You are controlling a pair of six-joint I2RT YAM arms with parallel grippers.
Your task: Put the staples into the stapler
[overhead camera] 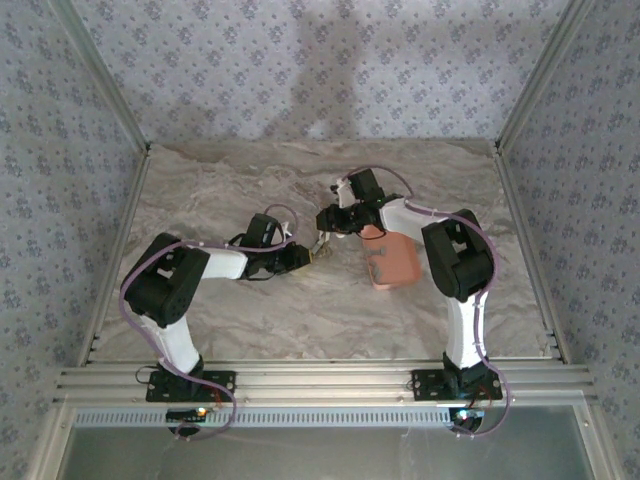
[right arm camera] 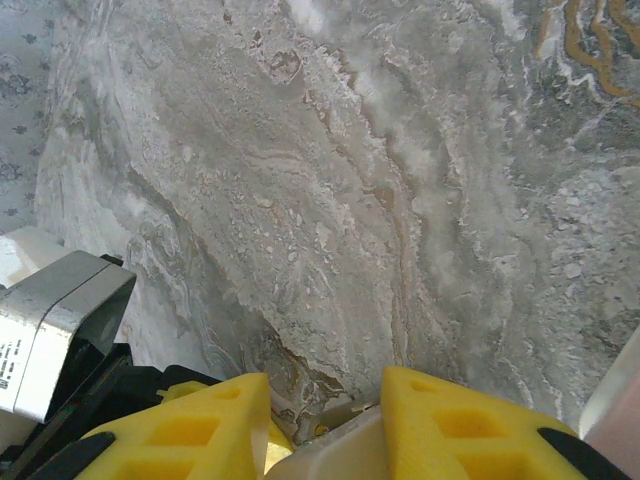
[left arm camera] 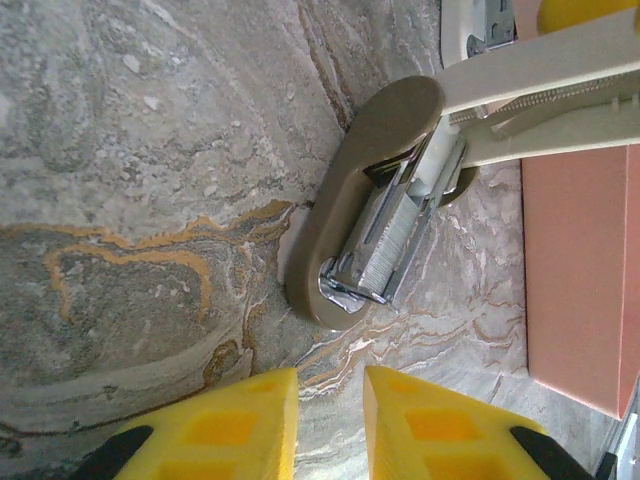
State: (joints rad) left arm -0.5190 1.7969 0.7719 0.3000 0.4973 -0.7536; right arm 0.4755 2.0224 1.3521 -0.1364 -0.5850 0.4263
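The tiny stapler (overhead camera: 321, 242) lies open on the marble table between my two grippers. In the left wrist view its brown base (left arm camera: 322, 230) rests flat and the metal magazine holds a ridged strip of staples (left arm camera: 388, 240). The stapler's top (left arm camera: 540, 60) is swung up toward the upper right. My right gripper (right arm camera: 327, 395) is shut on that whitish top (right arm camera: 365, 455); one of its yellow fingers (left arm camera: 585, 10) shows at the frame's edge. My left gripper (left arm camera: 331, 385) sits just short of the stapler's front end, fingers a narrow gap apart with nothing between them.
A salmon tray (overhead camera: 392, 262) lies right of the stapler, close under the right arm; its edge (left arm camera: 580, 270) runs beside the stapler. The left arm's grey camera housing (right arm camera: 55, 330) is close to the right gripper. Patterned walls and metal rails (overhead camera: 300, 385) bound the table.
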